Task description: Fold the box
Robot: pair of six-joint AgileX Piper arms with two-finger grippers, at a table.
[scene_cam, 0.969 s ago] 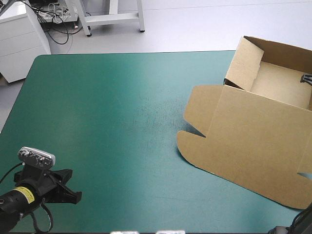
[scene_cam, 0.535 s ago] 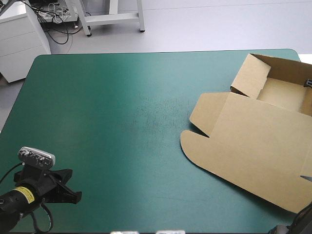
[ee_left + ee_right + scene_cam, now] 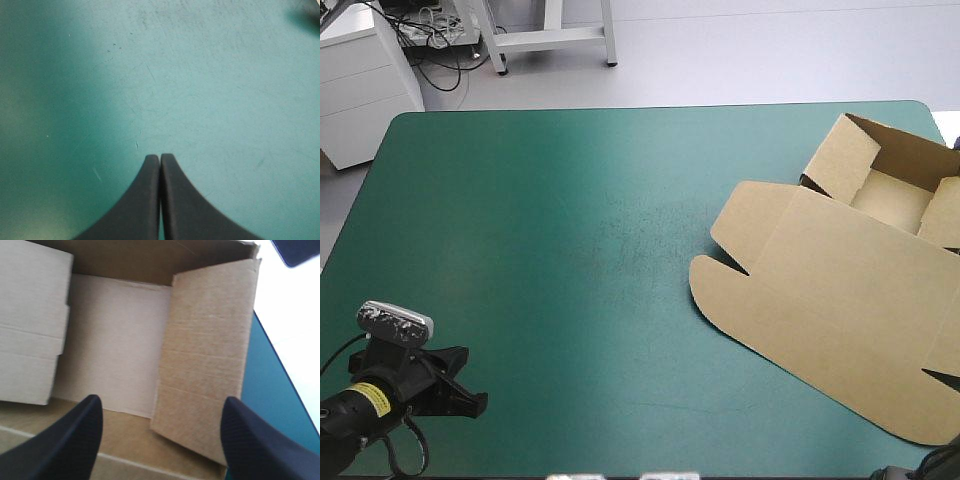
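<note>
Box just set down and let go, I judge: right gripper (image 3: 161, 402) spread above the box (image 3: 115, 340) tray, a loose flap (image 3: 205, 355) just ahead left as it is; left gripper (image 3: 160, 159) closed on nothing, far from the box.

floor (image 3: 740, 50): pale grey | white cabinet (image 3: 360, 90): far left | white stand legs (image 3: 552, 36): far centre

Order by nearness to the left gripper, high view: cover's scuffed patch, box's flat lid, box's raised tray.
From left gripper:
1. Dark scuffed patch on teal-green cover, table's middle.
2. Flat brown board lid, right side.
3. Walled brown board tray, far right corner.
</note>
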